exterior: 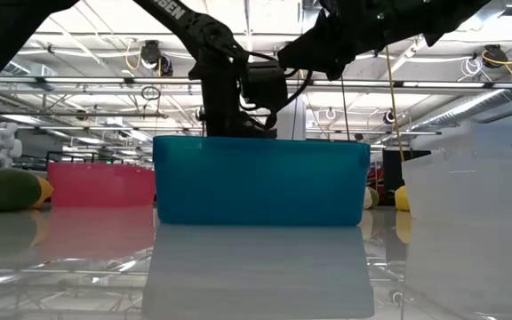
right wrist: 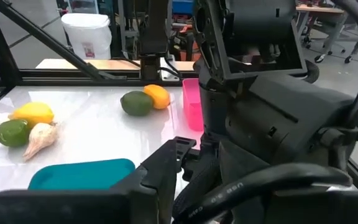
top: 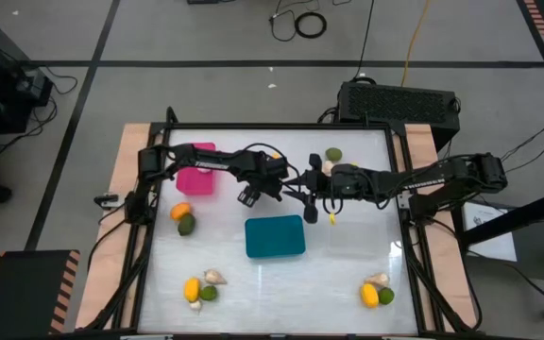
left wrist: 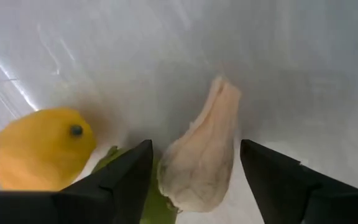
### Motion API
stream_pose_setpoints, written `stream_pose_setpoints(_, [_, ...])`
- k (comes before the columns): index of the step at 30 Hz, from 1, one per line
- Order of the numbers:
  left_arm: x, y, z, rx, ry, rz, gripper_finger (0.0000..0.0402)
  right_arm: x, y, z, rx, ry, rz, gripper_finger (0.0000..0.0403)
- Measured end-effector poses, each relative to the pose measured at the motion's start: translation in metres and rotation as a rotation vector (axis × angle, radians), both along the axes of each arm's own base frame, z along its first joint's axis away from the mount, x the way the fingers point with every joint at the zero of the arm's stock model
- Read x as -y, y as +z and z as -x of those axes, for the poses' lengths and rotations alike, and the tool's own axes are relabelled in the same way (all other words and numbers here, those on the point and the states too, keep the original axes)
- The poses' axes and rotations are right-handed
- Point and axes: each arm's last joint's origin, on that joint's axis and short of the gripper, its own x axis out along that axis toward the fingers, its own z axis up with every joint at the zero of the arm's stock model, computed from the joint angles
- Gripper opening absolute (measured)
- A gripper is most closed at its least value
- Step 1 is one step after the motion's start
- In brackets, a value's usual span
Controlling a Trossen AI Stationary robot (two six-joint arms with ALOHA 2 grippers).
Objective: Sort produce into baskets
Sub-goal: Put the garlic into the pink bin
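My left gripper point(left wrist: 196, 146) is open and low over the table. Its fingers stand on either side of a pale garlic bulb point(left wrist: 201, 149) that lies on the table. A yellow fruit point(left wrist: 39, 149) and a green fruit point(left wrist: 145, 196) lie close beside the bulb. In the high view the left arm point(top: 272, 175) reaches to the table's middle, by a garlic bulb point(top: 315, 166) and a green fruit point(top: 333, 154). My right gripper point(top: 308, 203) hovers next to it, above the teal basket's point(top: 274, 236) far side. The pink basket point(top: 196, 179) stands at the far left, and the clear basket point(exterior: 474, 178) on the right.
An orange fruit point(top: 179, 210) and a green fruit point(top: 187, 225) lie near the pink basket. Mixed clusters lie at the near left point(top: 201, 288) and the near right point(top: 376, 293). The two arms come close together over the table's middle. A black box point(top: 399, 99) stands beyond the far edge.
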Motion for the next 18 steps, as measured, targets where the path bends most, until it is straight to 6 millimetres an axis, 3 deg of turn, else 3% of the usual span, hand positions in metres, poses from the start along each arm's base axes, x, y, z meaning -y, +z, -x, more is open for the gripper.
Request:
stream_pose_setpoints(12, [-0.001,-0.001,0.001,-0.006,-0.004,0.007,0.0122,0.000,-0.001,0.000,-0.008,0.000,0.000,0.0114])
stream_pose_setpoints(18, [0.000,0.017,0.006,-0.071,0.035,0.026,0.0129,0.000,0.000,0.000,-0.004,0.000,0.000,0.0114])
